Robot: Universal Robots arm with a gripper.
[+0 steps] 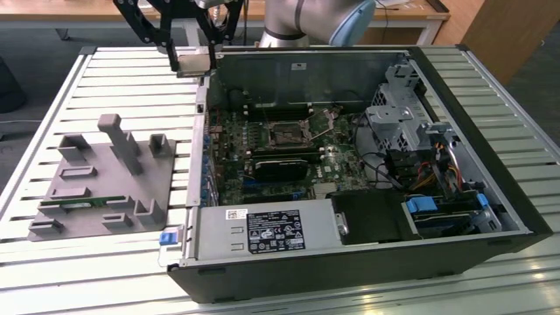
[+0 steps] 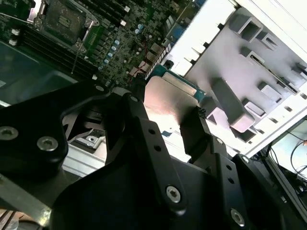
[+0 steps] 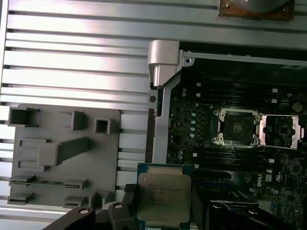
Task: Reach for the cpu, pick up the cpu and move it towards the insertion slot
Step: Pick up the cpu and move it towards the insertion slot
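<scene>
Edges: computer case [image 1: 368, 262] lies open on the slatted desk [image 1: 131, 85], its raised side wall [image 3: 160, 62] standing between the grey holder tray [image 1: 105, 177] and the motherboard [image 1: 289, 157].
Open room: bare slats lie between the case wall and the holder tray; above the motherboard the case is open, with drive cages [image 1: 402, 125] and cables crowding the side far from the tray.
Arm: grey arm [image 1: 302, 20] rises behind the case's far edge, its black wrist linkage reaching toward the far corner of the case on the tray side.
Pincer: pincer [image 1: 193, 62] hangs over the case's side wall near that far corner, its black fingers [image 2: 196, 129] clenched on opposite edges of the cpu.
Cpu: cpu [image 3: 163, 199] is gripped in the air above the case wall, held flat; square, with a dull silver metal top and a thin blue-green rim, catching a pinkish glare in the second wrist view [image 2: 170, 103].
Socket: insertion slot [image 3: 237, 127] sits on the motherboard inside the case, well apart from the cpu; dark square with a silver frame, its cover plate [image 3: 280, 132] swung open beside it.
</scene>
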